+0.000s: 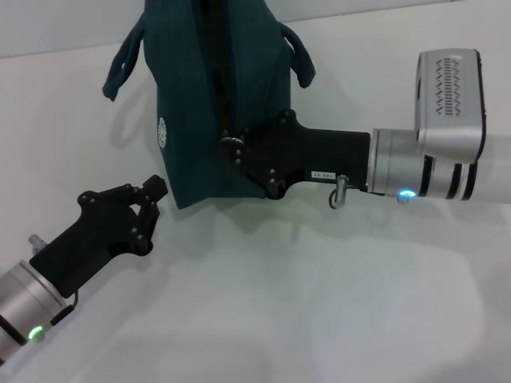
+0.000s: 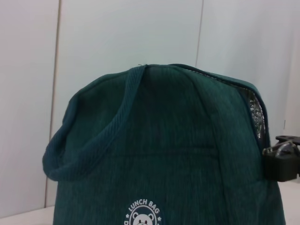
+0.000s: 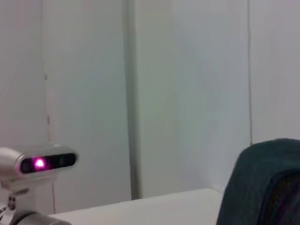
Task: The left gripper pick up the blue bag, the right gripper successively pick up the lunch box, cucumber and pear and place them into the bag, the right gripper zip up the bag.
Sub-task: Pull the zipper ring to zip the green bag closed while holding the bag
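The blue bag (image 1: 215, 96) stands upright at the far middle of the white table, its white logo (image 2: 142, 213) facing my left side. My right gripper (image 1: 234, 149) reaches in from the right and is shut on the metal ring pull (image 2: 277, 150) of the zipper at the bag's near end. Silver lining (image 2: 254, 110) shows through a gap along the zipper. My left gripper (image 1: 156, 191) sits shut and holding nothing, just off the bag's near left corner. The lunch box, cucumber and pear are out of view.
One loop handle (image 1: 121, 64) hangs off the bag's left side and another (image 1: 299, 60) off its right. The white table (image 1: 303, 303) stretches toward me. A pale wall (image 3: 187, 93) lies behind.
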You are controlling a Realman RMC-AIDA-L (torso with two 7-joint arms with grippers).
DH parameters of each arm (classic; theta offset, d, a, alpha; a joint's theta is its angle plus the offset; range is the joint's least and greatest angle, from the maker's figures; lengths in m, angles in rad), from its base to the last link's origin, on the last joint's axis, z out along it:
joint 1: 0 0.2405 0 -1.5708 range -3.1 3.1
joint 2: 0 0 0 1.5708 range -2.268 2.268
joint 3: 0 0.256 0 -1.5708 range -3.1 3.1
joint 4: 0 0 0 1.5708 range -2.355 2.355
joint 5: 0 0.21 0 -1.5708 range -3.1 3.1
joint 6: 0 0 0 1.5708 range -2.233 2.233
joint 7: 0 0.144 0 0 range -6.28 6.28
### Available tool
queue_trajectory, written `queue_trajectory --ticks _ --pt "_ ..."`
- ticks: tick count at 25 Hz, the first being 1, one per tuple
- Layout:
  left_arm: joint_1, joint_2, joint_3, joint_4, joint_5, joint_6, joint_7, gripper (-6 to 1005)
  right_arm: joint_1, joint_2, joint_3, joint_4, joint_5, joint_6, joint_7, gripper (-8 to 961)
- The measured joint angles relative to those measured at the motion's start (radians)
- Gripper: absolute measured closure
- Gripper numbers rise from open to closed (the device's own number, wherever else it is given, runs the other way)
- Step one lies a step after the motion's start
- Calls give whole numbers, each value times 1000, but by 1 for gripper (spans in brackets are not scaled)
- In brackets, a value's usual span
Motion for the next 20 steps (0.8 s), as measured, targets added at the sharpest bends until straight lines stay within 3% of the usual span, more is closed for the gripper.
queue_trajectory --ticks 11,20 --pt "-7 0 25 -1 8 2 67 962 -7 1 12 1 6 1 15 920" --pt "1 3 45 -2 11 4 -17 674 10 4 10 2 7 8 15 917"
